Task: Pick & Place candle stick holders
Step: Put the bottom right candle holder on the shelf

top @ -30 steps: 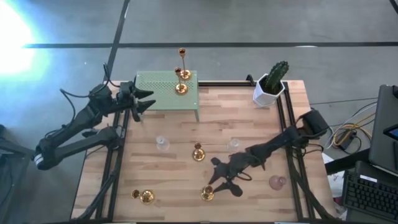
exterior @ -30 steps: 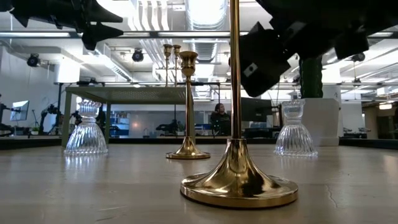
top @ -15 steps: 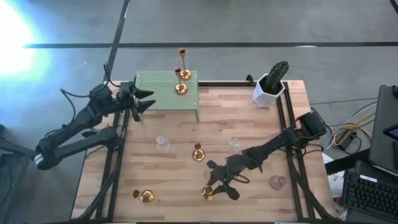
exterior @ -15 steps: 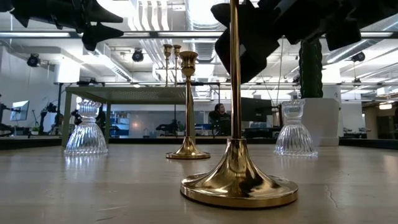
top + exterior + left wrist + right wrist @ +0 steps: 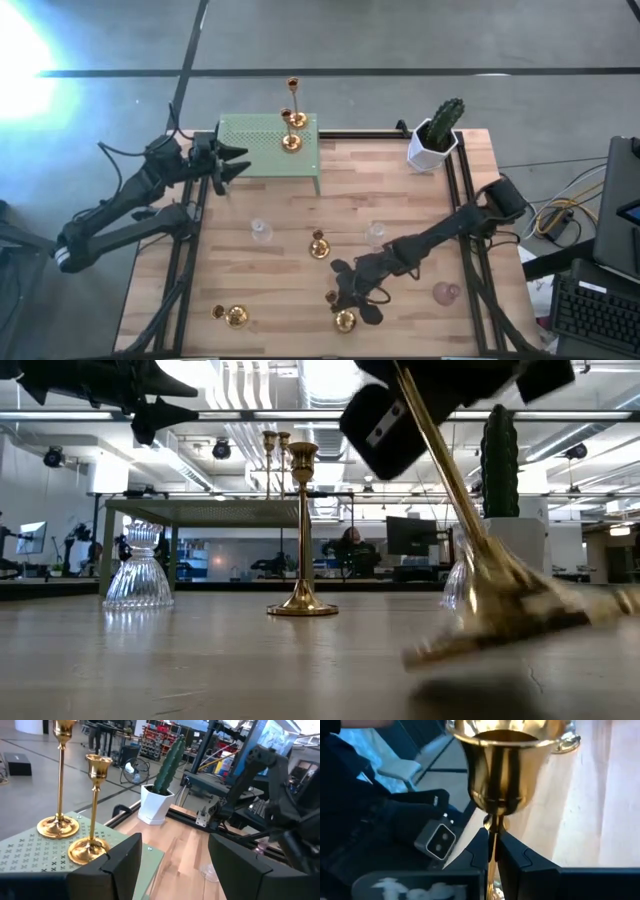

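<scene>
My right gripper (image 5: 343, 296) is shut on a tall gold candle stick holder (image 5: 470, 540) near the table's front middle; its round base (image 5: 345, 320) is tipped. My left gripper (image 5: 236, 160) hangs open beside the left end of the green stand (image 5: 262, 152), touching nothing. Two gold holders (image 5: 291, 140) (image 5: 93, 810) stand by their bases on that stand. On the table stand a short gold holder (image 5: 319, 246), another gold one (image 5: 234, 316), two clear glass holders (image 5: 261, 231) (image 5: 376, 233) and a pinkish one (image 5: 446, 293). My right gripper pinches the thin stem (image 5: 492, 831) just under the cup (image 5: 507, 765), one finger (image 5: 479, 847) on each side. The fingers lie across the stem, coming slantwise from the table's far right. The holder leans over, its base (image 5: 500, 622) blurred and tipped; whether its rim touches the table, I cannot tell.
A white pot with a green cactus (image 5: 436, 135) stands at the far right corner. Black rails run along the table's left and right edges (image 5: 470, 270). Bare wood lies between the stand and the glass holders (image 5: 380, 180).
My right gripper has moved a little toward the table's near left and shut on the tall gold holder's stem. The holder, upright before, has tipped over at a slant, and its base has swung toward the near edge.
</scene>
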`<act>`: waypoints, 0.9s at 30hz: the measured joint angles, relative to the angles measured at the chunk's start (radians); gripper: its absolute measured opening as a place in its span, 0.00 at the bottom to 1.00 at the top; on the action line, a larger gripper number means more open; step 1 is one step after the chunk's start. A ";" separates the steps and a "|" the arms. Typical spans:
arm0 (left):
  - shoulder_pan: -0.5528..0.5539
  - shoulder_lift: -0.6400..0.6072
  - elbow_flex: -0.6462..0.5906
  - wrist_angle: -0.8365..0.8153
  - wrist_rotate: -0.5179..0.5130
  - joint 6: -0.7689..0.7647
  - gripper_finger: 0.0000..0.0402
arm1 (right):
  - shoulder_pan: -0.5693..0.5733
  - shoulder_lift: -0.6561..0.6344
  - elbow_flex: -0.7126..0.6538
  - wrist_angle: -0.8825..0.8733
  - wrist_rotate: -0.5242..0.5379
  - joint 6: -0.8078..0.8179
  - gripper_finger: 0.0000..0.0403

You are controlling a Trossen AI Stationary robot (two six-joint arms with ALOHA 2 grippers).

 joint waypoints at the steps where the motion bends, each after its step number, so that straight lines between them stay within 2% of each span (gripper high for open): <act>1: 0.000 0.000 0.000 -0.001 0.001 0.001 0.58 | -0.002 -0.021 0.010 -0.052 0.012 -0.015 0.03; 7: -0.001 0.004 0.000 -0.001 0.040 -0.004 0.58 | -0.072 -0.142 0.091 -0.231 0.026 -0.121 0.03; 14: -0.008 0.025 0.000 -0.001 0.156 -0.020 0.58 | -0.204 -0.244 0.182 -0.359 0.011 -0.216 0.03; 18: -0.037 0.048 0.000 0.034 0.207 -0.025 0.58 | -0.267 -0.265 0.237 -0.361 -0.057 -0.228 0.02; 23: -0.108 0.086 0.000 0.182 0.220 -0.030 0.58 | -0.330 -0.252 0.318 -0.370 -0.156 -0.240 0.02; 27: -0.172 0.143 0.001 0.246 0.226 -0.028 0.58 | -0.374 -0.215 0.407 -0.446 -0.175 -0.280 0.02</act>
